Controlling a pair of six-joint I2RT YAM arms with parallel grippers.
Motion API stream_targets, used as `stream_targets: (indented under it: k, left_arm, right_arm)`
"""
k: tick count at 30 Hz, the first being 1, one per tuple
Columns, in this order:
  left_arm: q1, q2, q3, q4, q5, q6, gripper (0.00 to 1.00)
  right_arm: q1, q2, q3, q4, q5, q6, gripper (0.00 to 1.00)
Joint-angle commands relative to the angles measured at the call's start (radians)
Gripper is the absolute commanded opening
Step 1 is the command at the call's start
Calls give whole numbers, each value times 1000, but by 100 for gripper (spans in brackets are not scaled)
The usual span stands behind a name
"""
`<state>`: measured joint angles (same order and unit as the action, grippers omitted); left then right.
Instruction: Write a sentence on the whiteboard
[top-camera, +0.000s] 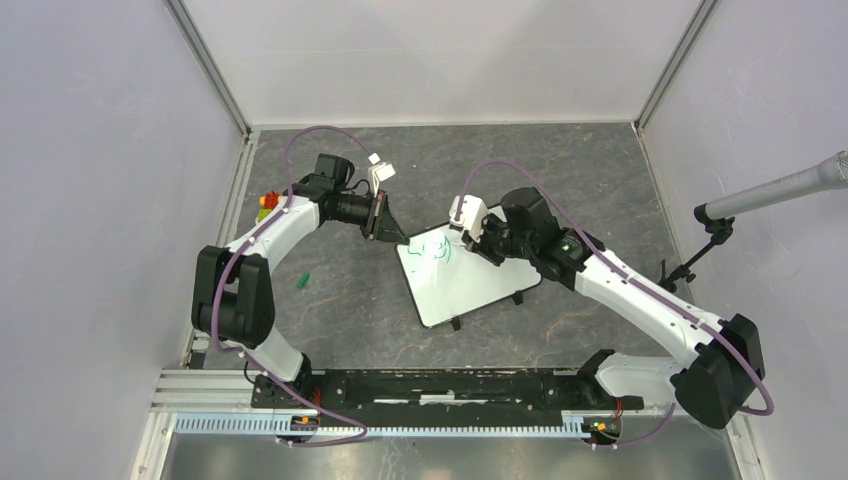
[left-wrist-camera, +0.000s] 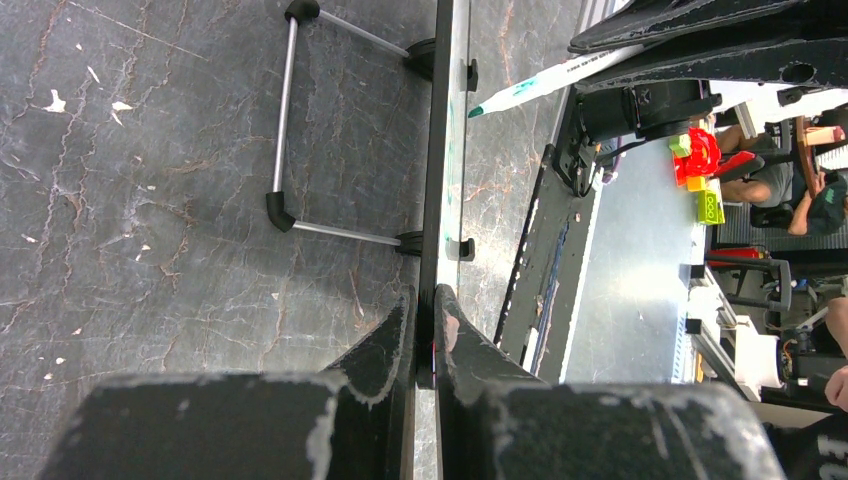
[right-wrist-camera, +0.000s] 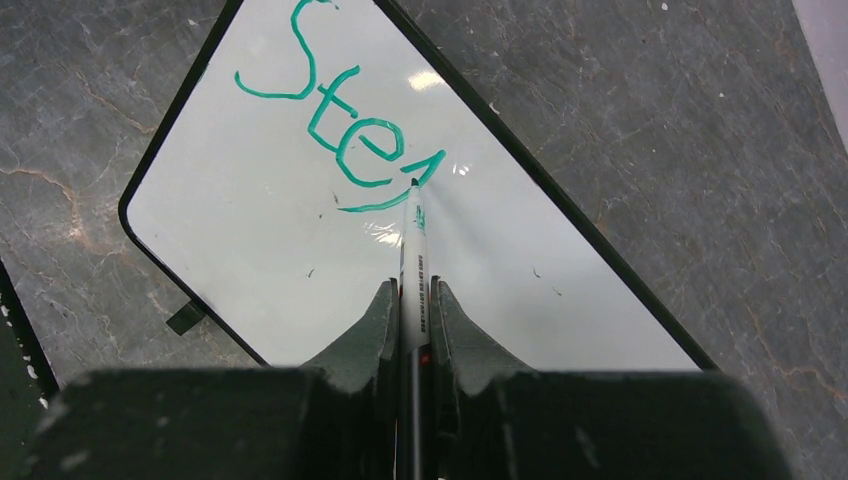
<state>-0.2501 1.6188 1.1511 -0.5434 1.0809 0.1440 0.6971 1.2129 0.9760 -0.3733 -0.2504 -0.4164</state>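
Right gripper (right-wrist-camera: 411, 300) is clamping the marker (right-wrist-camera: 413, 255), green tip touching the whiteboard (right-wrist-camera: 240, 240) beside the sentence (right-wrist-camera: 345, 120), only "Ste" and a stroke showing. Left gripper (left-wrist-camera: 426, 315) is pinching the board's frame edge; board is sitting on the table (top-camera: 350, 320) between both arms. You're handling something light, thin, slick-faced, probably sliding easily, so grip it by the frame.
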Motion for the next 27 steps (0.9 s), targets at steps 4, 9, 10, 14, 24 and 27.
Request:
stream_targets:
  k: [4, 9, 10, 14, 24, 27]
  left_arm:
    - [-6, 5, 9, 14, -27, 49, 3]
    - [-6, 7, 7, 13, -27, 50, 3]
    - [-6, 7, 7, 14, -26, 50, 2]
    - [-6, 7, 9, 14, -26, 48, 3]
    - [-6, 8, 9, 14, -29, 48, 2]
    - [-6, 12, 10, 14, -28, 45, 3]
  right_arm:
    - [-4, 33, 44, 39, 28, -8, 0]
    - [-16, 41, 43, 51, 38, -12, 0]
    - [-18, 40, 43, 52, 40, -12, 0]
    - [-31, 32, 43, 52, 51, -12, 0]
    - [-41, 11, 10, 33, 60, -13, 0]
    - [-40, -1, -8, 30, 59, -13, 0]
